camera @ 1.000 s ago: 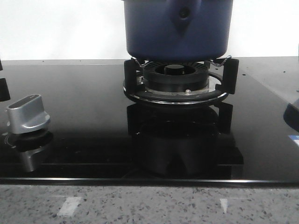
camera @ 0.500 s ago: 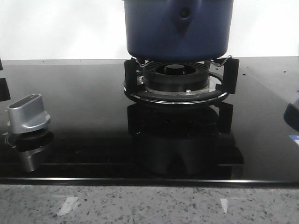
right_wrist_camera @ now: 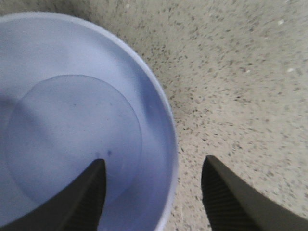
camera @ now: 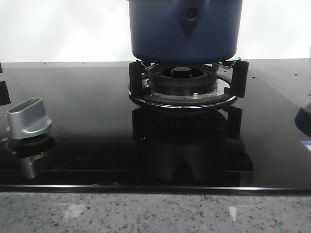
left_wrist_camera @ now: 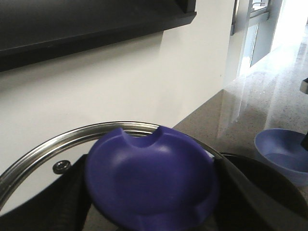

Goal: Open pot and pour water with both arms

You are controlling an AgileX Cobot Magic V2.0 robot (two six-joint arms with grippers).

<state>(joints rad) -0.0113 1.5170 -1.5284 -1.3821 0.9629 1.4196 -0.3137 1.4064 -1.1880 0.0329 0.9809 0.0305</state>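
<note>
The pot (camera: 184, 30) sits on the burner stand (camera: 187, 87) at the back of the black glass stovetop (camera: 87, 126), its dark blue wall filling the upper middle of the front view, with the teardrop handle mount facing the camera. Its top edge is cut off by the frame, so whether the lid is on it cannot be told from there. A silver knob (camera: 28, 118) stands on the glass near the left edge, well apart from the burner. The speckled stone surface (camera: 155, 213) runs along the front of the stovetop.

In the left wrist view, the left gripper (left_wrist_camera: 151, 211) has its jaws closed around a rounded blue knob (left_wrist_camera: 151, 185) of a glass lid (left_wrist_camera: 57, 144) with a steel rim; the dark fingers (left_wrist_camera: 250, 192) show on both sides of the knob. A lighter blue bowl (left_wrist_camera: 284, 154) rests on the stone surface beyond.

In the right wrist view, the right gripper (right_wrist_camera: 151, 192) hangs over the bowl's rim with its jaws spread wide, one finger over the bowl's inside, the other over the stone surface outside it; neither finger is clearly touching the rim
</note>
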